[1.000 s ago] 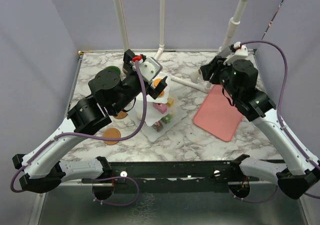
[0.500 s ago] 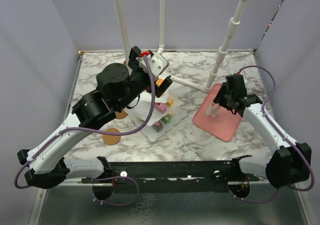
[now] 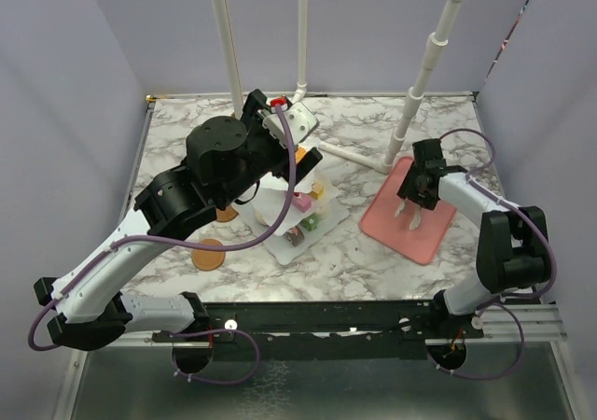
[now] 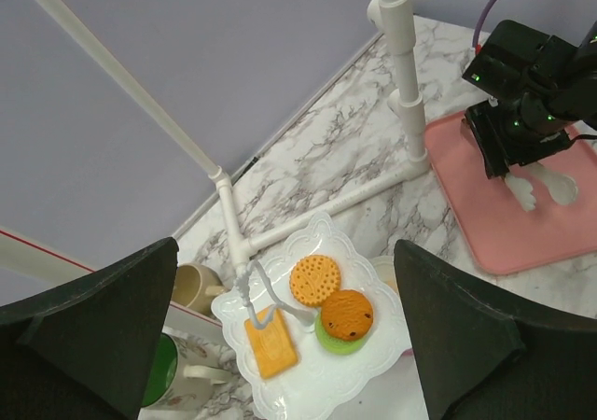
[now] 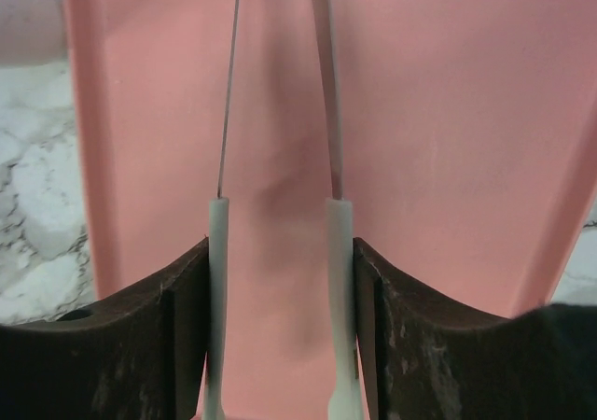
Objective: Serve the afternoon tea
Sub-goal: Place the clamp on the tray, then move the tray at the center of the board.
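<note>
The stand [image 3: 278, 217] is seen near the middle of the table [image 3: 354, 261]. It is white, with square wavy-edged plates set in tiers. Its top plate [image 4: 326, 383] is topped by a bent wire handle [image 4: 250, 285]. Three things are laid on this plate: a round orange biscuit [image 4: 315, 280], a brown speckled cookie [image 4: 346, 314] resting on a green disc, and a rectangular orange biscuit [image 4: 271, 343]. On the lower plate, small pink, yellow and green pastries [image 3: 300, 201] are made out.

A beige mug [image 4: 196, 287] and a green-lined mug [image 4: 159, 373] are placed just beside the stand, on its far-left side. Two brown coasters [image 3: 209, 252] are found on the table to the stand's left, one partly hidden by the arm.

The left gripper [image 4: 284, 252] is held above the top plate, its fingers [image 4: 103, 327] spread wide and nothing held between them.

The right gripper [image 5: 280, 247] is held over the pink tray [image 3: 410, 233], well apart from the stand. It is closed on white tongs [image 4: 520, 191]. Each tong arm is pressed against the inner face of a finger [image 5: 182, 345]. A gap is left between the two arms, and the tips are pointed down at the tray.
</note>
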`<state>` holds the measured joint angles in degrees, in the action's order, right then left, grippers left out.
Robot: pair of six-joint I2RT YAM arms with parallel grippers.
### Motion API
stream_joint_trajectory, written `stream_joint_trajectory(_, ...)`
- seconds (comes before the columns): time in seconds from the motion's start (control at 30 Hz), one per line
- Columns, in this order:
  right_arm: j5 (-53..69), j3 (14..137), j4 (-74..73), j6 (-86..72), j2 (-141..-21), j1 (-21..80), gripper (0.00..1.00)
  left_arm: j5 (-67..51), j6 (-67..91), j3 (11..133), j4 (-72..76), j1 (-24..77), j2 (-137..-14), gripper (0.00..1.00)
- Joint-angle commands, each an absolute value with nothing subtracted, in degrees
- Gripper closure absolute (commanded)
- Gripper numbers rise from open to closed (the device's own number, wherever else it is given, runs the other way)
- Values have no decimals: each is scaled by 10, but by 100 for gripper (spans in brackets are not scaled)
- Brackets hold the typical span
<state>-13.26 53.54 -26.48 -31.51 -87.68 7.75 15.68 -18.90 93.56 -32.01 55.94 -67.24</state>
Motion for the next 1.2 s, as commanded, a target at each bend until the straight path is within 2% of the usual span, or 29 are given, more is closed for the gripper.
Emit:
stream_joint_trajectory(0.0,-171,562,-247,-308,-899,69,41,160,-187,973,-372,558,-687,1)
stream_joint_trajectory(0.13,-184,565,-247,-303,-894,69,35,163,-187,975,-394,557,-689,1)
stream_joint_trajectory(0.17,-187,568,-247,-299,-893,69,28,164,-187,975,-399,557,-689,1)
stream_joint_trajectory(0.23,-192,576,-253,-291,-891,69,4,164,-189,976,-409,556,-690,1)
stream_joint_trajectory(0.27,-194,580,-256,-287,-886,69,1,163,-191,976,-411,556,-690,1)
stream_joint_trajectory(0.4,-182,572,-256,-273,-836,77,0,162,-201,987,-413,556,-690,1)
stream_joint_trajectory(0.53,-179,535,-224,-286,-769,150,0,163,-212,1008,-423,552,-695,1)
stream_joint_trajectory(0.57,-182,530,-219,-296,-763,171,1,165,-213,1013,-427,551,-697,1)
stream_joint_trajectory(0.77,-175,527,-184,-346,-813,235,21,172,-210,1014,-447,539,-699,1)
stream_joint_trajectory(1.07,-189,540,-159,-338,-937,251,38,162,-205,1008,-462,519,-692,1)
stream_joint_trajectory(1.17,-199,537,-159,-333,-952,251,49,156,-205,1013,-462,517,-693,1)
